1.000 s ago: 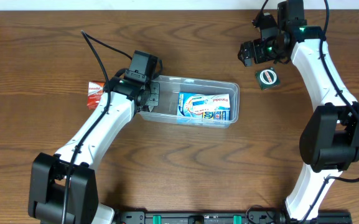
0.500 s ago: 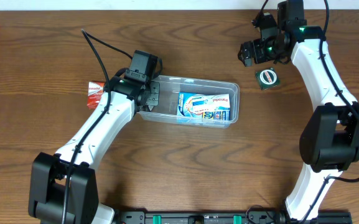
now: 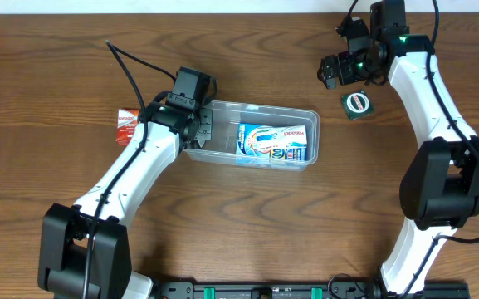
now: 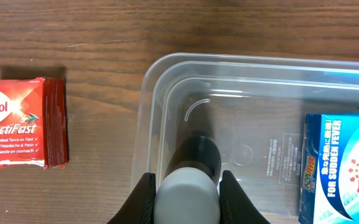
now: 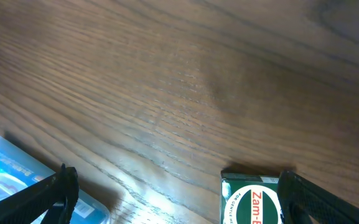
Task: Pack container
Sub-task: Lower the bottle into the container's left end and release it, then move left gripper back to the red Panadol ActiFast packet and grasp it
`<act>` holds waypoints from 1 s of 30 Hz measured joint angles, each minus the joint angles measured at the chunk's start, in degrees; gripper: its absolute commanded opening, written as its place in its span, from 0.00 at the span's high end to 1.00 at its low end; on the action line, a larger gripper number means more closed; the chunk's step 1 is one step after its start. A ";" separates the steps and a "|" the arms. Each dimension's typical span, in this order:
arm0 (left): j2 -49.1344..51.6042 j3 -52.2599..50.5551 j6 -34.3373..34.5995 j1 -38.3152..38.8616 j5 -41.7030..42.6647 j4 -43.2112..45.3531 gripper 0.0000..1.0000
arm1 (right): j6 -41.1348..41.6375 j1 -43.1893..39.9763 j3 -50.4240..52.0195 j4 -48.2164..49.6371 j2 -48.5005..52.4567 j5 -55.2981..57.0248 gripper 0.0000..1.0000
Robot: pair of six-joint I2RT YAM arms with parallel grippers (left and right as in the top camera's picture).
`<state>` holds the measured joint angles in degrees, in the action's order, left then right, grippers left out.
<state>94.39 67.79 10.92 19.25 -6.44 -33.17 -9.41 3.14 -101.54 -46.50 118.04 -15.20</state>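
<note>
Overhead, the container [image 3: 260,108] lies central on the tabletop [image 3: 247,216], long axis nine to three; the left gripper [image 3: 199,133], nearer, hangs over its nine o'clock end. Left wrist: jaws pinching a grey-capped cylinder [image 4: 188,180]. Right wrist: the right gripper [image 5: 176,186] has jaws spread, green tin [image 5: 251,202] at five o'clock.

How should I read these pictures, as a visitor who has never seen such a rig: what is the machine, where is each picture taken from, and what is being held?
These are two white robot arms at a wooden table. One picture looks down from above. The other two come from a camera on each wrist. A clear container has a blue box in it. A red Panadol box lies beside it, outside. A green box lies apart, near the right arm. The left claw is shut on a grey, dark-ended item that I cannot identify, at the container's end nearest the red box. The right claw is open and holds nothing.
</note>
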 measured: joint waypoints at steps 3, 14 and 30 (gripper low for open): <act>0.00 0.00 1.16 0.00 -0.28 0.00 0.83 | 0.00 0.00 0.00 0.00 0.00 -0.02 0.01; 0.02 0.00 2.80 0.00 -1.11 -0.52 0.58 | 0.00 0.00 0.00 0.00 0.00 0.00 0.01; -2.36 0.00 2.19 -0.02 -1.36 -0.48 0.50 | 0.00 0.00 0.00 0.00 0.00 0.00 0.01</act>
<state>92.03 67.79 13.10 19.22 -7.79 -33.65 -9.41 3.14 -101.54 -46.50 118.04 -15.20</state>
